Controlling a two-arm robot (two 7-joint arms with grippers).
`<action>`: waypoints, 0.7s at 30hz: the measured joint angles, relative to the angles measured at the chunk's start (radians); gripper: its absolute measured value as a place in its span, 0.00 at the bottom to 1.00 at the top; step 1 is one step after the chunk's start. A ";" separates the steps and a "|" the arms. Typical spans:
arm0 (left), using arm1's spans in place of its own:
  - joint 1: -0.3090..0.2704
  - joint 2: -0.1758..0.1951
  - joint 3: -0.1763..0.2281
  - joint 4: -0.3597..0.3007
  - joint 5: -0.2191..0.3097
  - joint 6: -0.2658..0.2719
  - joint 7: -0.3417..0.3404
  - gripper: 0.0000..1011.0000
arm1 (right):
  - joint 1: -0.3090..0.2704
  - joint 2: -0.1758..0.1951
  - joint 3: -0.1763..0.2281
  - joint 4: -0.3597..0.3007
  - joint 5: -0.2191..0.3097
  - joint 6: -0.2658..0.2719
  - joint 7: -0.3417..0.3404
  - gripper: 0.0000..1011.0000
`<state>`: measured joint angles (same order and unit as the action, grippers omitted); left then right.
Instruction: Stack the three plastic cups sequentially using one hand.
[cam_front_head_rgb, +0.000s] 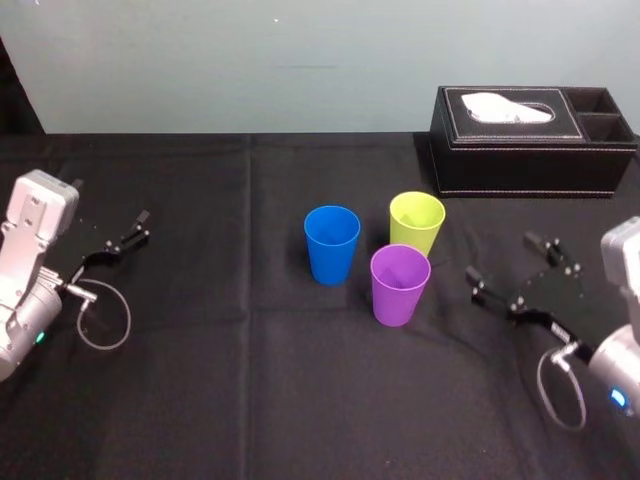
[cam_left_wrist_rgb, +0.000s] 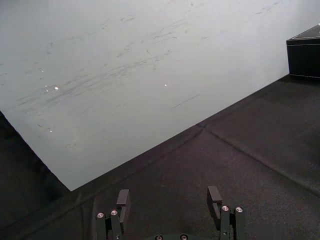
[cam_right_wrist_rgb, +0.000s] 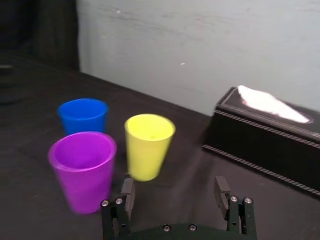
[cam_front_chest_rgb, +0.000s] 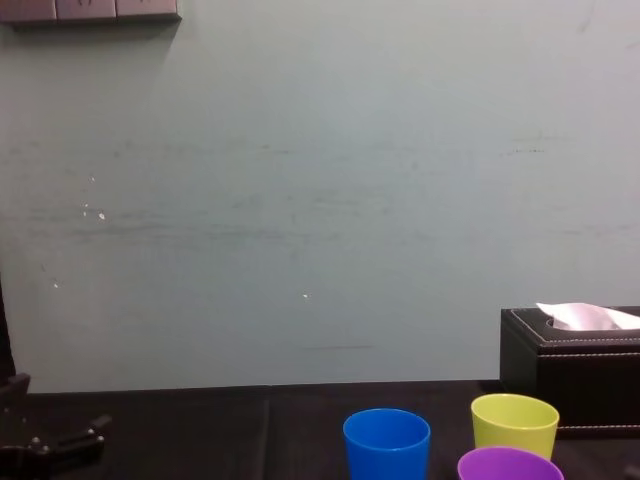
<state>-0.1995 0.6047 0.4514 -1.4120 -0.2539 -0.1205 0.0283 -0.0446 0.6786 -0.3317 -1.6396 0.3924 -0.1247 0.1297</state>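
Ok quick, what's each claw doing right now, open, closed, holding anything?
Left claw: open, empty, off to the left.
Right claw: open, empty, right of the purple cup.

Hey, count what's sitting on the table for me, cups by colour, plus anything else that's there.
Blue cup: 1
Purple cup: 1
Yellow-green cup: 1
Black tissue box: 1
Total: 4 things, 3 of them cups.
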 joint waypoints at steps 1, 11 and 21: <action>0.000 0.000 0.000 0.000 0.000 0.000 0.000 1.00 | -0.016 0.002 0.001 -0.012 0.005 0.003 0.009 0.99; 0.000 0.000 0.000 0.000 0.000 0.000 0.000 1.00 | -0.048 -0.020 -0.016 -0.031 0.018 0.036 0.068 0.99; 0.000 0.000 0.000 0.000 0.000 0.000 0.000 1.00 | -0.015 -0.072 -0.009 0.001 0.056 0.064 0.123 0.99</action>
<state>-0.1995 0.6047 0.4514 -1.4120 -0.2539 -0.1205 0.0283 -0.0597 0.6062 -0.3403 -1.6384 0.4486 -0.0607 0.2524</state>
